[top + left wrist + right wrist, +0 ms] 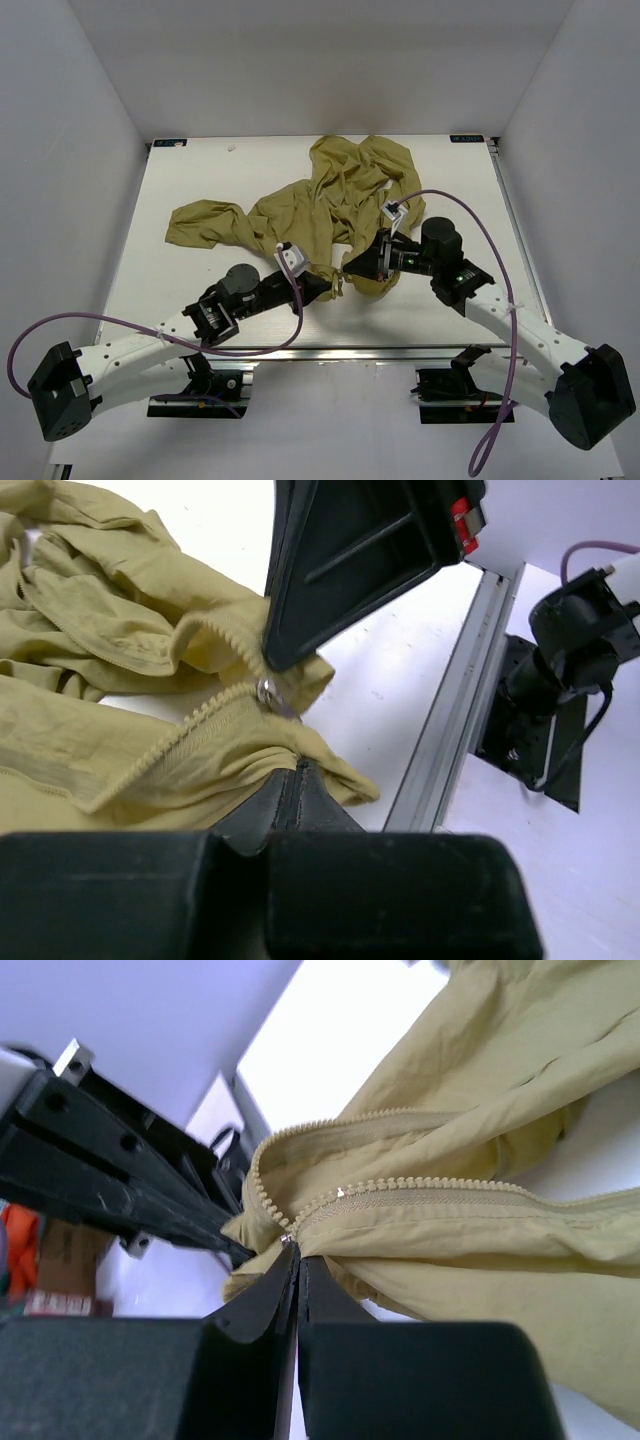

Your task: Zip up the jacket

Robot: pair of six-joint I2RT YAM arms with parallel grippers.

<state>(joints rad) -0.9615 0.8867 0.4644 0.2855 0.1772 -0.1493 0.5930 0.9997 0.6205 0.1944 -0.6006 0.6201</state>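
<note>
1. Position. The jacket (330, 205) lies crumpled on the table (200, 300), running from centre toward 12 o'clock, with 1 sleeve trailing to 9 o'clock. Its lower front edge sits at the 6 o'clock side, where both arms meet.

2. Zipper. The slider (270, 695) sits at the bottom end. The 2 tooth rows (420, 1188) diverge from it, so the zipper appears almost fully unzipped.

3. Left gripper (297, 780). The jaws are fully closed, pinching the fabric just below the slider.

4. Right gripper (296, 1265). The jaws are fully closed on the jacket at the slider. Whether they grip the pull tab or only the cloth beside it cannot be determined.

5. Hazards.
- The thin fabric may slip from the left pinch, so the hem would follow the slider instead of anchoring it.
- Wrinkled cloth beside the teeth may be drawn into the slider and jam it.
- The 2 rows may fail to mesh if pulled off-axis.
- The fingers work almost touching, so a small lateral error risks collision.
</note>
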